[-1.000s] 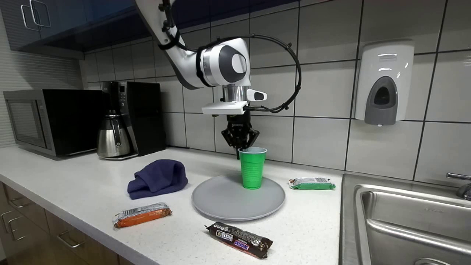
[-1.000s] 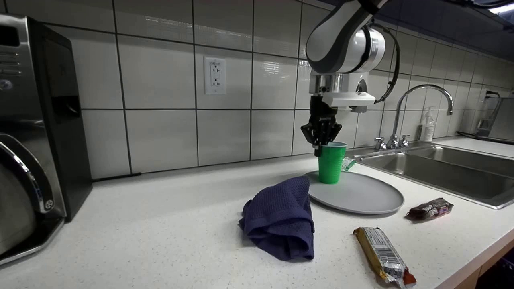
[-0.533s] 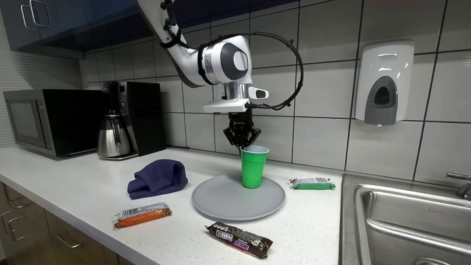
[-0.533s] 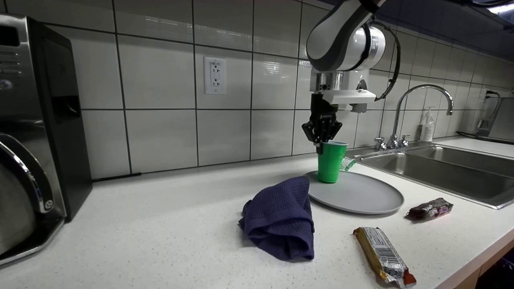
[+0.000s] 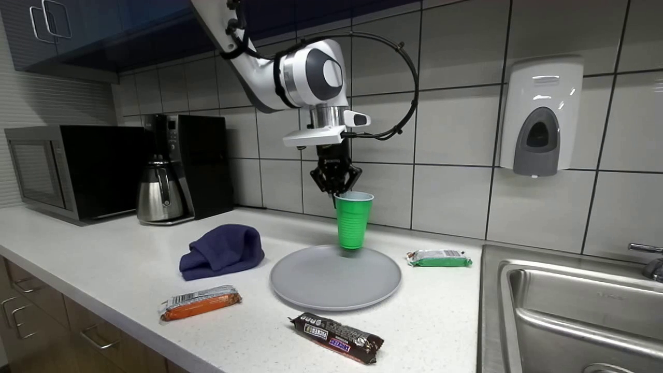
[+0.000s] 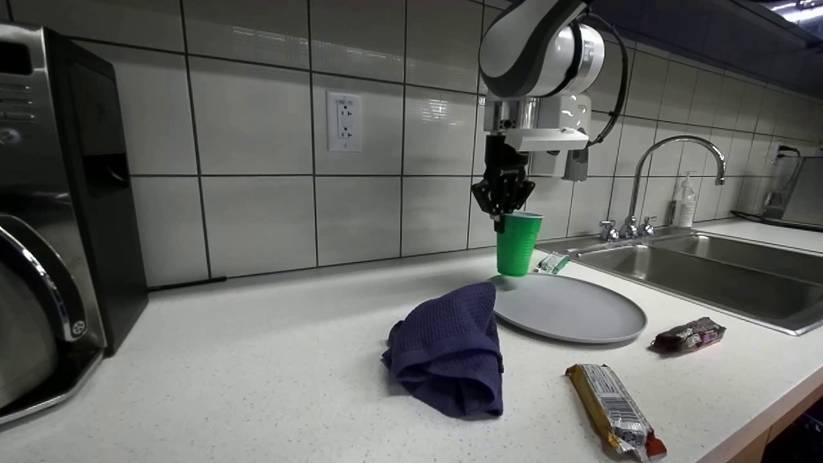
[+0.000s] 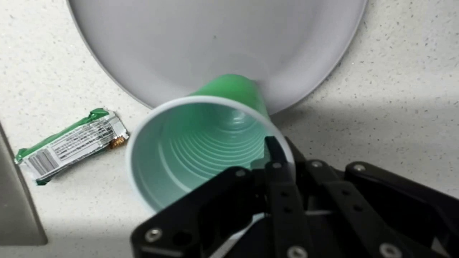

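Clearly, the pincer (image 7: 284, 146) was closed on the cup (image 5: 353, 223), one finger (image 7: 275, 148) inside the rim and its mate outside, the thin side pinched between them. The cup, green with a pale, ringed inside, hung roughly upright, mouth up, just above the part of the plate (image 5: 331, 285) nearest the tiles (image 5: 453, 202). In both exterior views a small shadow lay on the plate below its base. The arm (image 5: 300, 77) was above, the pincer pointing down toward the table (image 5: 432, 321).

The plate, grey, lay flat. The green bar (image 5: 440, 258) rested between it and the sink (image 5: 494, 311), its printed back and barcode showing in the wrist view. The brown bar (image 5: 337, 336) lay beside the plate on the side away from the tiles, and the orange bar (image 5: 201, 303) lay farther off, near the towel (image 5: 222, 253). The towel, dark blue, sat bunched near the plate; in an exterior view it hid a little of the plate's rim.

Well apart from the cup stood the coffee maker (image 5: 206, 166) with its steel jug (image 5: 155, 196), and beside that the microwave (image 5: 103, 171). The dispenser (image 5: 544, 114) was fixed to the tiles near the sink. In an exterior view the tap (image 6: 629, 226) curved over the sink, and an outlet (image 6: 344, 121) showed on the tiles.
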Robot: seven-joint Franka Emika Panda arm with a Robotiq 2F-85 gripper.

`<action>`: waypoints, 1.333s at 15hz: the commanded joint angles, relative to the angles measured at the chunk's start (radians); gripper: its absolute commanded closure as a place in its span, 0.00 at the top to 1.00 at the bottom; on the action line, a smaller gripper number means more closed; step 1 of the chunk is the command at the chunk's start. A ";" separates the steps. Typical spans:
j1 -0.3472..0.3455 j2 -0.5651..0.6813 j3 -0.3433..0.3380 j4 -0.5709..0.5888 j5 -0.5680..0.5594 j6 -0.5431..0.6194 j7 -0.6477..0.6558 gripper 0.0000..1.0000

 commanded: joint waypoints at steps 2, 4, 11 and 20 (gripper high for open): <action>0.025 0.006 0.022 0.049 -0.041 -0.047 0.001 0.01; 0.038 0.015 0.028 0.066 -0.047 -0.053 0.005 0.01; 0.084 0.071 0.035 0.142 -0.069 -0.056 0.027 0.01; 0.104 0.173 0.029 0.232 -0.099 -0.054 0.028 0.01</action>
